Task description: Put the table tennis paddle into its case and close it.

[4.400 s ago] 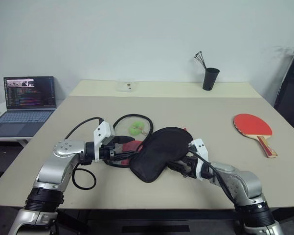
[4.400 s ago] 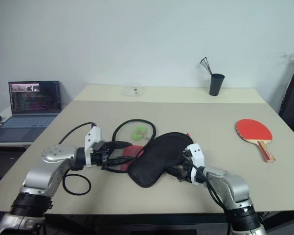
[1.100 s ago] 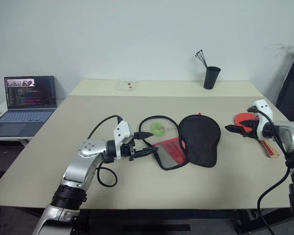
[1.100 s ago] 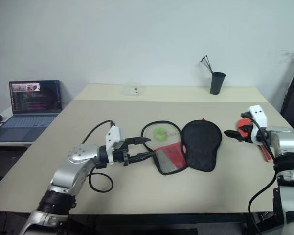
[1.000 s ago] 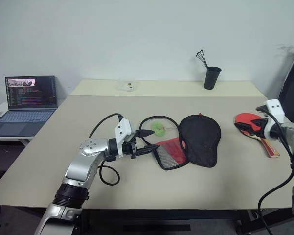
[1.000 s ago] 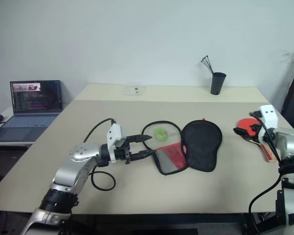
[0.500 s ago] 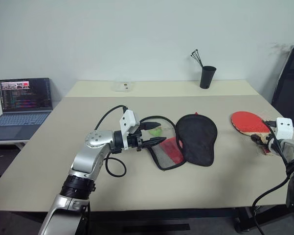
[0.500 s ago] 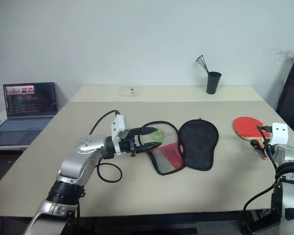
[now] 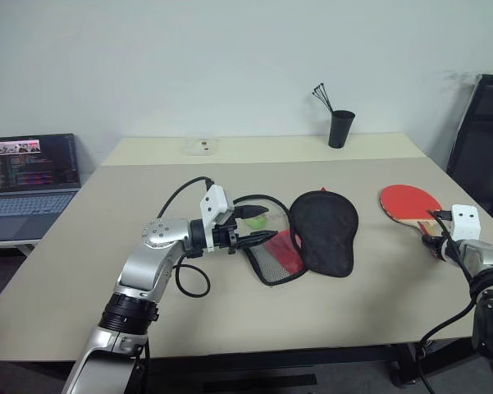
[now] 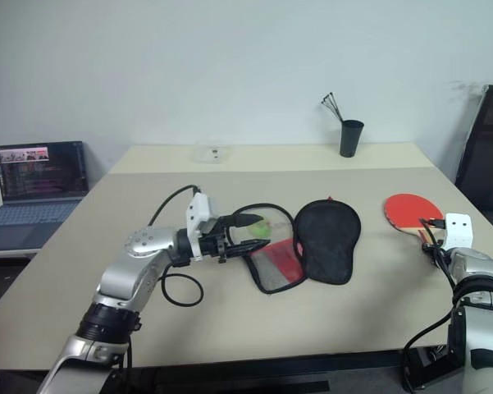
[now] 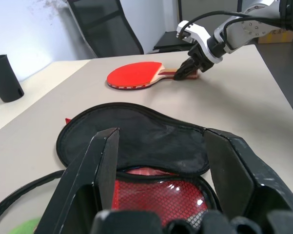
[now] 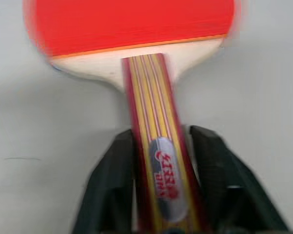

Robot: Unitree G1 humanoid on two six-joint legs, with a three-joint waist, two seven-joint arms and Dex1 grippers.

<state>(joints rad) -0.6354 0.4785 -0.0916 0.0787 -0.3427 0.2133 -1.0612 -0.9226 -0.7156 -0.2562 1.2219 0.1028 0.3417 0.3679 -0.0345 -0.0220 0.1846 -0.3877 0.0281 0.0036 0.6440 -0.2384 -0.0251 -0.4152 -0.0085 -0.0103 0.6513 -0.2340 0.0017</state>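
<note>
The right gripper (image 12: 158,214) is pinched on the striped handle of the table tennis paddle (image 9: 408,203), which lies flat on the table (image 9: 107,271) near the right side. The left gripper (image 9: 258,237) has its fingers apart, tips well above the case (image 9: 312,234). The case lies open in the middle, black flap beside the red mesh half. Farther back stands a black cup (image 9: 339,129).

I saw the open red-and-black fabric case (image 9: 312,238) mid-table (image 9: 230,320), just right of my left gripper (image 9: 258,238). The red-faced wooden-handled paddle (image 9: 408,203) lay far right, its handle between my right gripper's fingers (image 12: 112,195).
</note>
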